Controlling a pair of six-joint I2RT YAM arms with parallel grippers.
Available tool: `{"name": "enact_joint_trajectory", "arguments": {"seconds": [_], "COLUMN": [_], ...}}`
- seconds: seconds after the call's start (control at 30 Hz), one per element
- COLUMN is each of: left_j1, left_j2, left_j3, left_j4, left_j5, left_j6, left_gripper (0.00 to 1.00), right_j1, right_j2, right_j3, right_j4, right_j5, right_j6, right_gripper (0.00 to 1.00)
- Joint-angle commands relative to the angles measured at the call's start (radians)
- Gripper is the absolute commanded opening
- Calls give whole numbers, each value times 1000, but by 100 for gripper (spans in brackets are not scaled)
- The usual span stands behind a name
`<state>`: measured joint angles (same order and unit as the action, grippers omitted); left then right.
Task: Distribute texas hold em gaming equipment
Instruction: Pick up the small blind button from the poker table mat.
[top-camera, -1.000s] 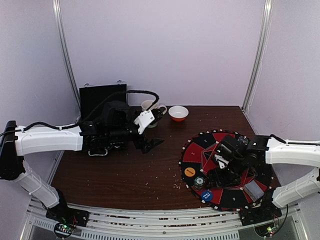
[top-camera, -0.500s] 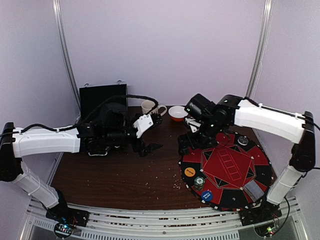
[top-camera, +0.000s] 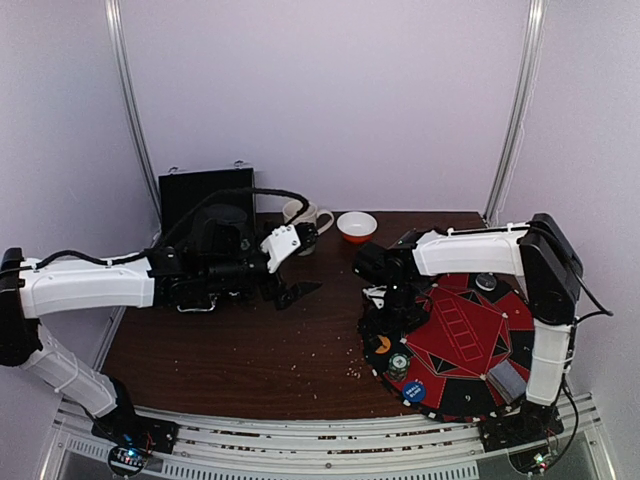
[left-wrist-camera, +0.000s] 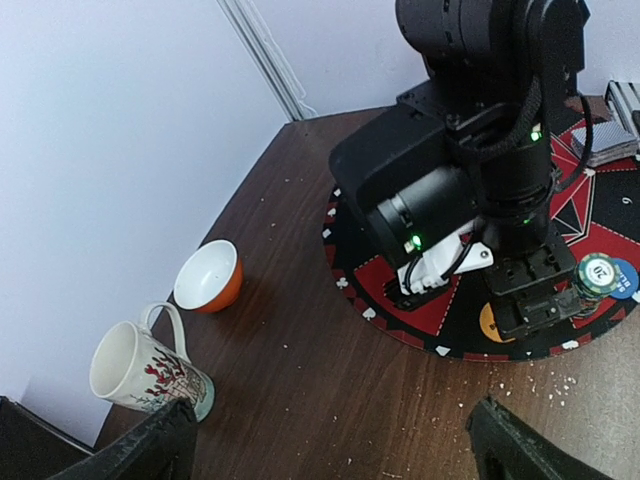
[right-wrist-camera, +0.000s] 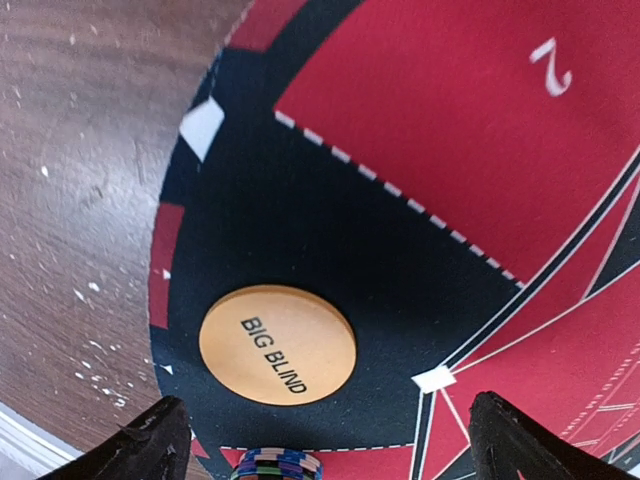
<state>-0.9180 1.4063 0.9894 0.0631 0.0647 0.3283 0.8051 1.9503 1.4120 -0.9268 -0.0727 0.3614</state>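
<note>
Our left arm reaches level from its base towards the middle of the tabletop (top-camera: 250, 350), with its wrist turned so the camera looks across at the other arm. The left gripper (left-wrist-camera: 330, 450) has its jaws spread wide and hangs above bare wood, holding and touching nothing. The mug (left-wrist-camera: 140, 365) and the bowl (left-wrist-camera: 208, 277) stand beyond it.

Our right arm rises steeply from its base, bends sharply at the elbow and runs leftward, with the wrist tipped down over the left edge of the round mat (top-camera: 460, 340). The right gripper (right-wrist-camera: 335, 445) also has its jaws fully apart and empty. It hovers just above the orange disc (right-wrist-camera: 278, 345), which lies flat on the mat's black rim. A stack of chips (top-camera: 399, 362) sits just beside that disc, the blue disc (top-camera: 414, 391) comes next along the near edge, and the deck (top-camera: 507, 380) rests at the mat's near right.
</note>
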Motion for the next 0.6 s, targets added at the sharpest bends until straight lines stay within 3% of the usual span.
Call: {"name": "enact_joint_trajectory", "arguments": {"seconds": [0.0,0.33,0.57], "left_j1": [5,5,4], "left_j2": [59,64,53], "left_j3": [0,-10,-9], "left_j4": [24,39,34], "left_j5": [65,107,105], "left_j6": [13,9,15], "left_gripper": [98,98,98], "right_j1": [-45,-146,-81], "right_j2": [-92,-371,-615], "right_j3": [-47,-108,-396], "right_j4": [33,19,-98], "right_j5": [-69,-163,3], "right_j6": [-6,-122,95], "right_gripper": [99,98,93]}}
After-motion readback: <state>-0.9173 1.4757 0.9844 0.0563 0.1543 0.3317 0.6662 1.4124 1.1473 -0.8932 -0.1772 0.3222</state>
